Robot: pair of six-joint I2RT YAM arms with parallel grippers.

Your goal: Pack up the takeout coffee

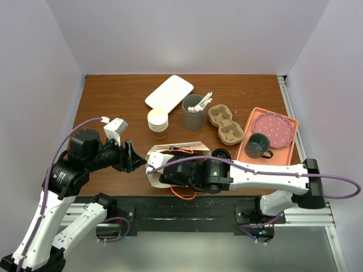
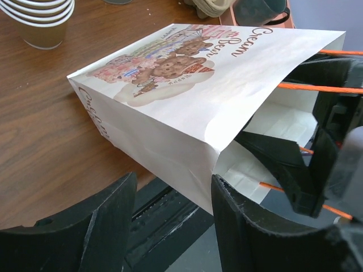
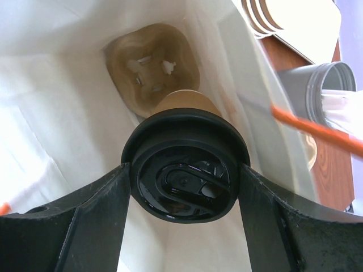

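**Bag orientation.** The white paper bag with a printed bear design (image 2: pixel 227 96) is tilted with its mouth raised, over the near edge of the brown wooden surface (image 2: pixel 45 141). Its printed face is up and its mouth is turned toward the right arm. This orientation gives the right arm a downward-slanting path into the bag.

**Task item.** The takeout coffee, a small cream paper cup with a round black plastic lid (image 3: pixel 184 164), is inside the bag. The right pincer (image 3: pixel 184 178) holds it by the lid, with the two fingers (image 3: pixel 108 209) set wide apart and bearing on opposite sides of the lid rim. Gripping at the lid leaves the cup body free ahead of the fingers, so the base leads toward the closed end of the bag.

**Seat.** A tan moulded-pulp cup holder (image 3: pixel 150 71) sits at the closed end, directly beyond the cup base. From this alignment, the holder appears to be the intended seat, and the step in hand is insertion. Whether the base touches the holder cannot be determined.

**Left arm.** The left pincer (image 2: pixel 174 178) hangs just beside the near corner of the bag mouth. It is partly open and holds nothing. Its position suggests a support role at the mouth.

**Caution.** The bag is light and unrestrained, so an inward push may slide it along the surface.
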